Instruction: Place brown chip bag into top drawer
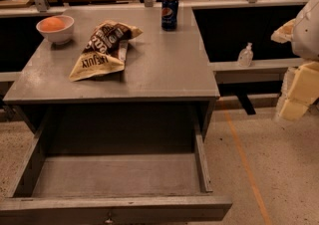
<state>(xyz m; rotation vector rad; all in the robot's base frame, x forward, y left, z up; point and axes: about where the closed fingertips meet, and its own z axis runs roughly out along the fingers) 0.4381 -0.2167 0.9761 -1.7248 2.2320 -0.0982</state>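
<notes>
The brown chip bag (102, 50) lies crumpled on the grey cabinet top (164, 69), left of centre. Its dark brown end points to the back and its tan end to the front left. The top drawer (117, 176) is pulled out wide below the cabinet top, and nothing shows inside it. Its front panel with a small knob (108, 217) sits at the bottom edge of the view. My gripper (295, 100) shows as cream and white parts at the right edge, beside the cabinet and well away from the bag. It holds nothing that I can see.
A blue soda can (170, 12) stands at the back of the cabinet top. A white bowl with an orange fruit (55, 29) sits at the back left. A small clear bottle (245, 56) stands on a ledge to the right. An orange floor line (244, 159) runs right of the drawer.
</notes>
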